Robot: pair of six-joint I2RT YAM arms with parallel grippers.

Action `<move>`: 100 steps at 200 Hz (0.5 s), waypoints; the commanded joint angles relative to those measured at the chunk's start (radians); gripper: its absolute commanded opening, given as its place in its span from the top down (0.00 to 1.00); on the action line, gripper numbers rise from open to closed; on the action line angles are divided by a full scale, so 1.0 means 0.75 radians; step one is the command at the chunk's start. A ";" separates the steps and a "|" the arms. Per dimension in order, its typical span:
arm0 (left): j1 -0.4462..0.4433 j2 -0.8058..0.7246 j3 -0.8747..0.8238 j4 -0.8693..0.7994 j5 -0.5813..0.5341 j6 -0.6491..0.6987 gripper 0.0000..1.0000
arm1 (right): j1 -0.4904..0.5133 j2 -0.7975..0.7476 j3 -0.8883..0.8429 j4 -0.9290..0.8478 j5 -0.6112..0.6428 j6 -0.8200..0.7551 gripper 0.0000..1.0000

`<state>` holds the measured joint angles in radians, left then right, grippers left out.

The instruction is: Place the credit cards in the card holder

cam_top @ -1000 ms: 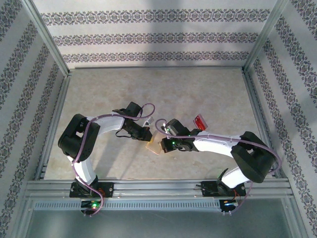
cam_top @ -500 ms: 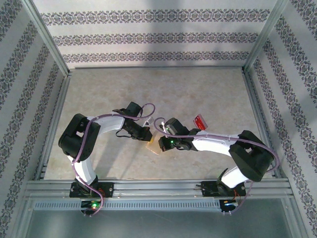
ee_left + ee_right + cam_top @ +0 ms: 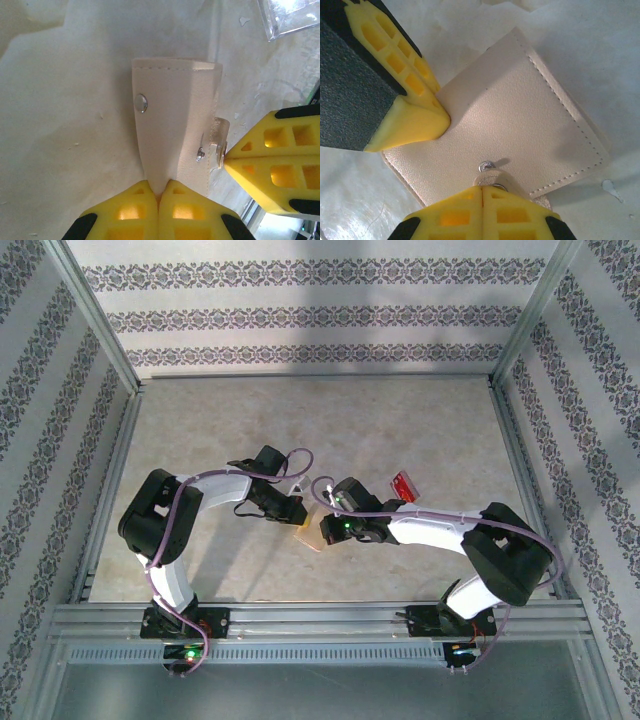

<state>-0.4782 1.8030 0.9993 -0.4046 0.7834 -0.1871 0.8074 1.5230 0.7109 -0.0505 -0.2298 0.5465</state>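
— Position of the card holder (image 3: 520, 115)?

— Just below the centre of the overhead view, on the pale tabletop (image 3: 420, 420), between the ends of the two arms. It is tan, folded shut and stitched along its edges. Whether it lies fully flat cannot be told.

— What is the left tool (image 3: 159, 190) doing?

— It is clenched. Its yellow fingers meet at the bottom centre of the left wrist view and pinch the holder's lower edge between them. In the right wrist view, one of its fingertips sits on the holder's left edge, at the upper left of the frame.

— And the right tool (image 3: 481, 190)?

— Clenched too, at the bottom centre of its own wrist view. It grips the little snap tab (image 3: 492, 176) that sticks out from the holder's edge. In the left wrist view it reaches in from the lower right, with its tips on that tab. A round metal stud (image 3: 141, 102) shows on the holder's face, left of centre.

— Where are the credit cards?

— The red card (image 3: 403, 485) lies on the tabletop right of centre in the overhead view, just above the right arm and apart from the holder. A clear plastic piece with a thick rim, not a card (image 3: 295, 17), shows at the upper right corner of the left wrist view, also apart from the holder.
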 commanded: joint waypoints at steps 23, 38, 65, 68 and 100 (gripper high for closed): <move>-0.033 0.044 -0.004 -0.037 -0.048 0.001 0.98 | -0.013 -0.048 -0.036 0.034 0.016 0.024 0.96; -0.036 0.048 -0.007 -0.033 -0.044 -0.001 1.00 | -0.015 -0.045 -0.034 0.031 0.018 0.022 0.96; -0.039 0.061 -0.003 -0.032 -0.042 -0.002 1.00 | -0.017 -0.051 -0.043 0.012 0.041 0.025 0.97; -0.039 0.063 -0.002 -0.033 -0.040 -0.002 1.00 | -0.017 -0.056 -0.045 0.009 0.045 0.026 0.97; -0.041 0.067 0.003 -0.039 -0.043 0.000 1.00 | -0.025 -0.098 -0.070 -0.007 0.085 0.033 0.97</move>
<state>-0.4847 1.8233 1.0012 -0.4038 0.7883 -0.1879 0.8047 1.4868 0.6819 -0.0444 -0.2092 0.5549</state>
